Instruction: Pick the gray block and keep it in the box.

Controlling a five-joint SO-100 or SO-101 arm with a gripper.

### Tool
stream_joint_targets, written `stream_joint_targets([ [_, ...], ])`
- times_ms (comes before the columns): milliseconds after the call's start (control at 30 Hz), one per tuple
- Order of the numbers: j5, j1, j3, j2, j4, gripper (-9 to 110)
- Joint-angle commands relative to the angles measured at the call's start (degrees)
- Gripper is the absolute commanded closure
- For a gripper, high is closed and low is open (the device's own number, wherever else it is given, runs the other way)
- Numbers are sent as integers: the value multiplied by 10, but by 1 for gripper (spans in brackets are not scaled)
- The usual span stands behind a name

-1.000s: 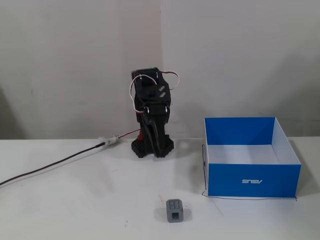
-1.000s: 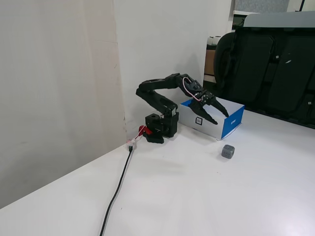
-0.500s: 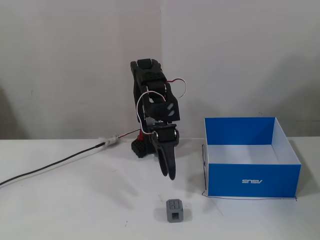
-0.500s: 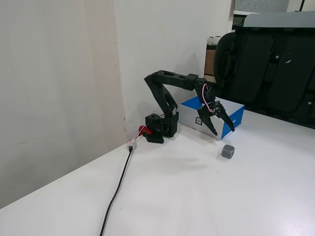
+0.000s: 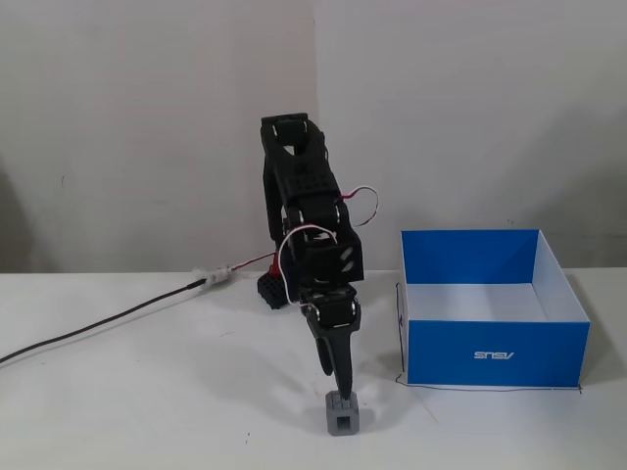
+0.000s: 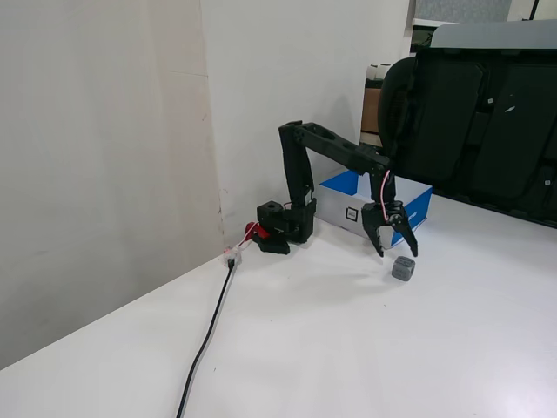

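The gray block (image 5: 343, 416) sat on the white table (image 5: 147, 411) directly under the claw's tips, a small cube with a recessed square panel on its near face. In a fixed view (image 6: 404, 268) it lay just below and slightly to the right of the claw, resting on the table and, as far as that view showed, not touched by either finger.

The claw (image 6: 397, 252) pointed downward with its two fingers (image 6: 377, 239) spread apart, nothing between them. In the other fixed view the claw (image 5: 340, 384) was seen edge-on, so the gap could not be read there; its tip appeared to come down right at the block's top, though contact could not be told.

To the right of the claw in that same view stood the box (image 5: 495, 354), blue and white outside and inside, open at the top, with an upside-down "ASUS" logo (image 5: 495, 355) on its near wall. It was well apart from the block.

Behind the claw, the black arm (image 5: 304, 211) rose from its base near the wall. A black cable (image 5: 98, 328) ran off to the left across the table, and a dark office chair (image 6: 474, 122) stood beyond the box.
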Motion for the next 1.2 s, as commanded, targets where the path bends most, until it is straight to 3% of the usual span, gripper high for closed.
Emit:
stream_joint_targets([
  [0,7,0,-53,-4,-14,72],
  [500,7,10,-160,-171,-23,71],
  [533,8,9,-160,-172,-23,72],
  [667,8,10,-162,-172,-22,101],
  [867,7,18,-190,-162,15,101],
  [1167,7,7,-216,10,94,101],
])
